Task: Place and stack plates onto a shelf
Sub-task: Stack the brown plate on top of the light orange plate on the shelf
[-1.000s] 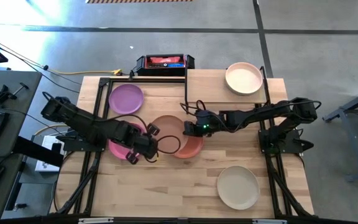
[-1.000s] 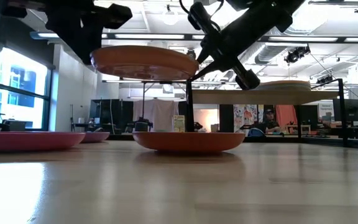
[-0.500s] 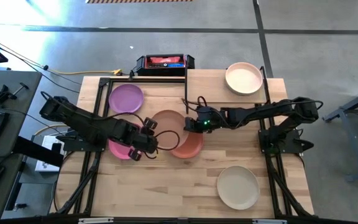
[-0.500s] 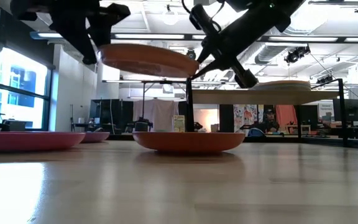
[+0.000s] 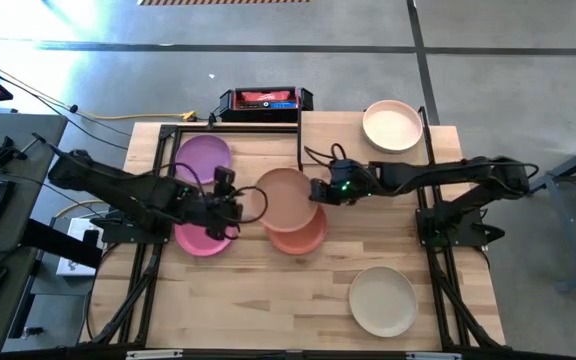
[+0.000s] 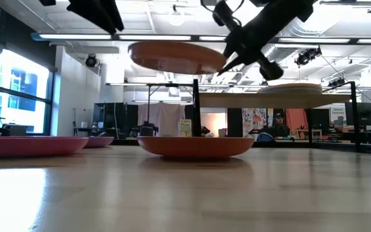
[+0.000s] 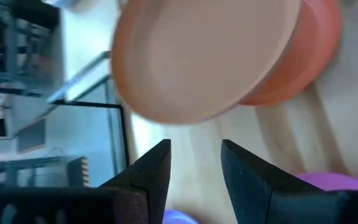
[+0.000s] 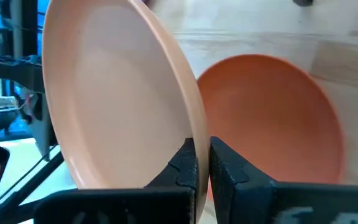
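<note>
Peach plate point(image 5: 288, 198) pinched by right claw point(image 5: 317, 190) | above terracotta plate point(image 5: 303, 236) | left claw point(image 5: 230, 207) spread

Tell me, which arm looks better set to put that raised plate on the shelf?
The right arm. Its gripper is clamped on the peach plate rim, nearer the shelf. The left gripper is open, holding nothing.

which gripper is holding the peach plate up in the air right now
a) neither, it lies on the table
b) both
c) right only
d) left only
c: the right gripper pinches the peach plate's rim, while the left gripper is open, apart from it.
</note>
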